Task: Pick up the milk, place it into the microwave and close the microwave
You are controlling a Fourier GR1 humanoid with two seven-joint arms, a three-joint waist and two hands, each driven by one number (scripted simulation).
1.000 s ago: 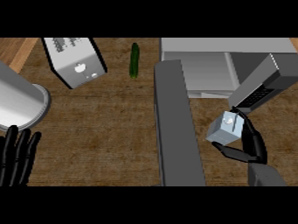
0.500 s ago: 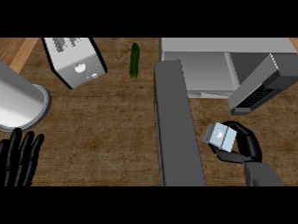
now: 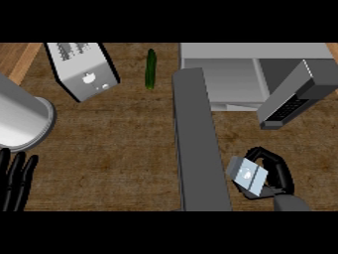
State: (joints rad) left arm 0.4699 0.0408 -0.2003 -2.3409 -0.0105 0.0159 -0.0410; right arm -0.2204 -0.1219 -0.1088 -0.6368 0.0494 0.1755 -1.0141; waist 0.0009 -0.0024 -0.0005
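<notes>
My right hand [image 3: 277, 173] is at the lower right, its fingers curled round the milk carton [image 3: 246, 174], a small grey-blue box held tilted just right of the open microwave door [image 3: 197, 144]. The microwave [image 3: 252, 74] stands at the top right with its pale cavity [image 3: 226, 82] showing. The door is a long dark grey slab running down the middle of the view. My left hand [image 3: 7, 181] rests open at the lower left edge, fingers straight and pointing up.
A large grey cylinder [image 3: 10, 111] stands at the left, just above my left hand. A toaster [image 3: 84, 69] sits at the top left, a green cucumber [image 3: 151, 68] beside it. A dark slanted panel [image 3: 300, 94] rises right of the cavity.
My right hand has drawn the milk carton down and back toward the lower edge, away from the microwave. The left hand has slipped a little lower.
</notes>
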